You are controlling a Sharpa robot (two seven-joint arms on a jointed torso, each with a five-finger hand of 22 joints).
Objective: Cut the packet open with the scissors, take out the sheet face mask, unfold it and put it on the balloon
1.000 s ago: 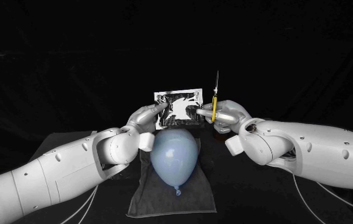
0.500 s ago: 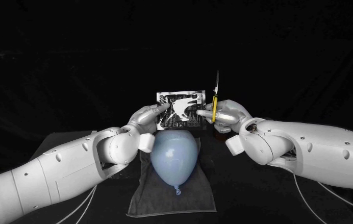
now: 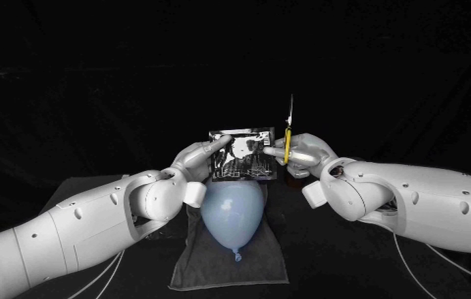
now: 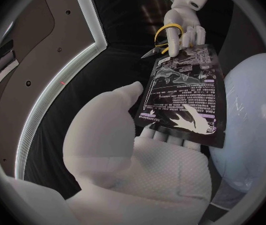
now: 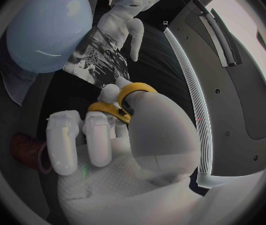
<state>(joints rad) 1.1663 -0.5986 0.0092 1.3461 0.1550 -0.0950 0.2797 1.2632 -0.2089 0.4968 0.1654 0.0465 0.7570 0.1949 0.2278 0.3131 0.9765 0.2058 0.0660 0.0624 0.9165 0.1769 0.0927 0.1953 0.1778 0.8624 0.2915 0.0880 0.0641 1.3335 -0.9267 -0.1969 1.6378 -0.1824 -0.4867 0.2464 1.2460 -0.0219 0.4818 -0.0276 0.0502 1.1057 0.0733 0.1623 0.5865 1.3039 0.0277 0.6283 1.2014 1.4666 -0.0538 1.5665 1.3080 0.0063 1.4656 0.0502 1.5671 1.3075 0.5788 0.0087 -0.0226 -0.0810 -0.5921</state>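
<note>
My left hand [image 3: 201,157] holds a black-and-silver mask packet [image 3: 242,153] upright above the balloon; the packet [image 4: 186,95] is held between both hands' fingers [image 4: 170,135]. My right hand [image 3: 304,153] grips yellow-handled scissors [image 3: 288,135] right beside the packet's edge, blades pointing up. The yellow handle loops [image 5: 123,101] sit around my right hand's fingers [image 5: 95,135], and the packet [image 5: 98,60] lies just beyond them. A pale blue balloon [image 3: 233,210] lies on a grey cloth [image 3: 231,261] below both hands. The packet's top edge looks whole.
The cloth sits on the black table [image 3: 333,265] between my two arms. A dark reddish object [image 5: 27,152] lies near my right hand on the table.
The packet has come down a little and tilted, so its bright printed face has turned darker. The scissors and my right hand have hardly moved.
</note>
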